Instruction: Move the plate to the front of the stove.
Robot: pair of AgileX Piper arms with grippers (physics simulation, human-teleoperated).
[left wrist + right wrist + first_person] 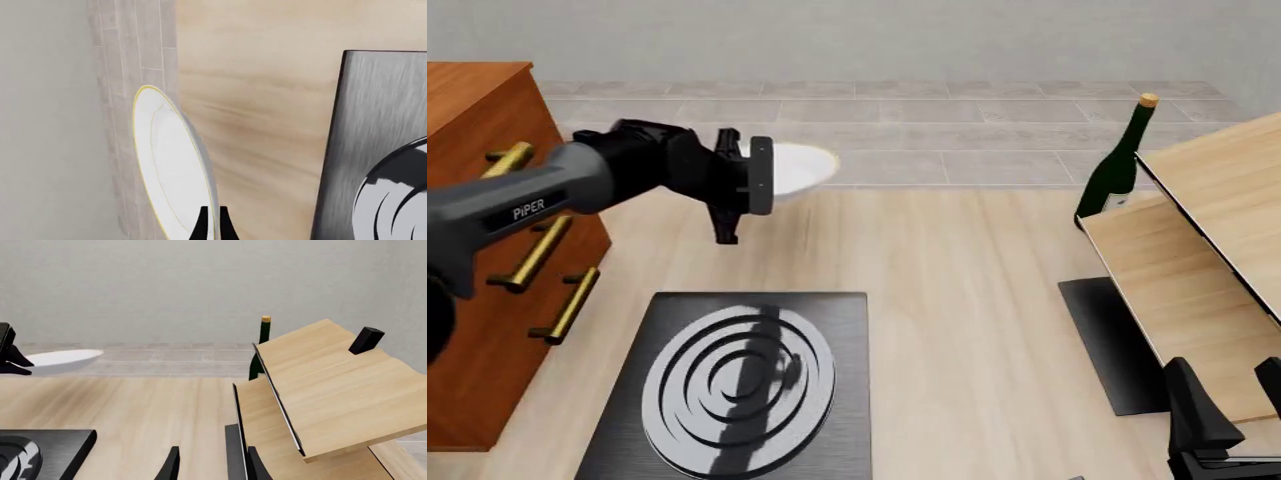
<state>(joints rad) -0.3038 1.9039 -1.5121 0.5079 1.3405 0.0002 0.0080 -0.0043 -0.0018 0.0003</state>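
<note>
Plate: the white plate [798, 168] with its thin gold rim is being held above the far part of the table [961, 300], beyond the stove and near the tiled strip at the back; in the right wrist view it [60, 360] is showing as a shallow dish lifted off the surface.

Left gripper: the left gripper [758, 178] is reaching across from the left, and its 2 dark fingers [200, 227] are sitting close together on the plate's [170, 165] near rim, pinching it.

Left arm: the grey and black arm [547, 200] is passing in front of the wooden drawer cabinet [481, 260] with brass handles.

Stove: the black square slab [741, 385] with the ringed silver burner is lying flat at the near left of the table, well apart from the plate; 1 corner of it [47, 450] is appearing in the right wrist view.

Right gripper: the right gripper [1228, 410] is hovering low at the near right edge with its 2 fingers [168, 467] spread apart, and it is holding nothing as far as the cropped views allow.

Shelf: a light wooden 2-tier rack [1188, 250] is standing on the right, leaning over a plain black mat [1108, 340].

Bottle: a dark green bottle [1114, 165] with a cork top is standing upright just behind the rack.
</note>
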